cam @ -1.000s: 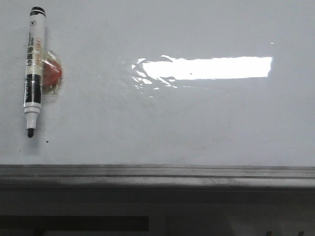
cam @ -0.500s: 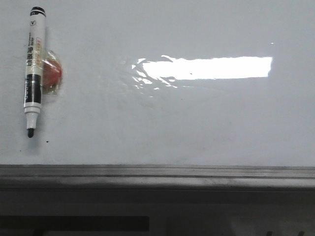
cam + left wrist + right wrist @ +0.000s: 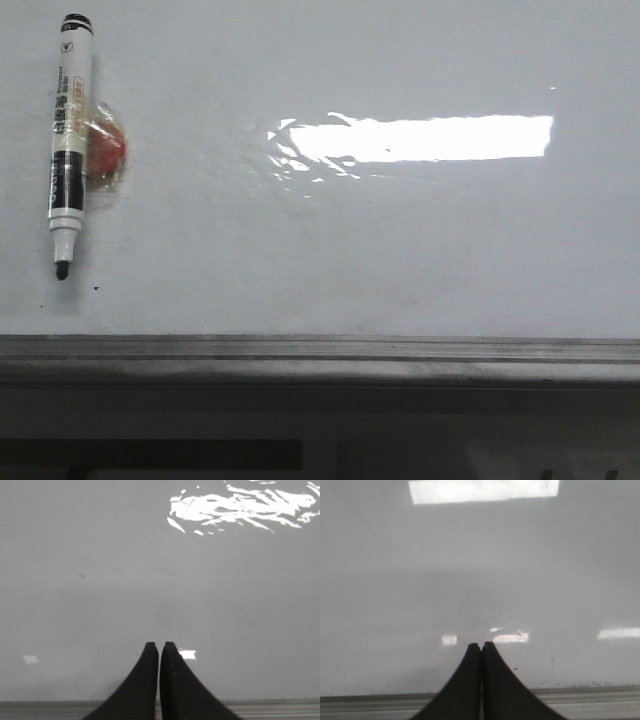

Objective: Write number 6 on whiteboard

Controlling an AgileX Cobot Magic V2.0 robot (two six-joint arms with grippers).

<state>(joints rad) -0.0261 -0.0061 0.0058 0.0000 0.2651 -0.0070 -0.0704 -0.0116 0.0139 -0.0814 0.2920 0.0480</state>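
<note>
Glossy whiteboard (image 3: 400,250) faces both tools; left tool (image 3: 159,647), right tool (image 3: 481,647) seemingly closed, empty

dim grey light, bright rectangular glare on the whiteboard (image 3: 400,250), soft, slightly blurred wrist views

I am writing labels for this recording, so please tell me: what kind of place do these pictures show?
Probably a classroom, office or lab wall: a glossy whiteboard with a grey metal ledge below it and an uncapped black marker on its surface. No room beyond the board is visible.
</note>
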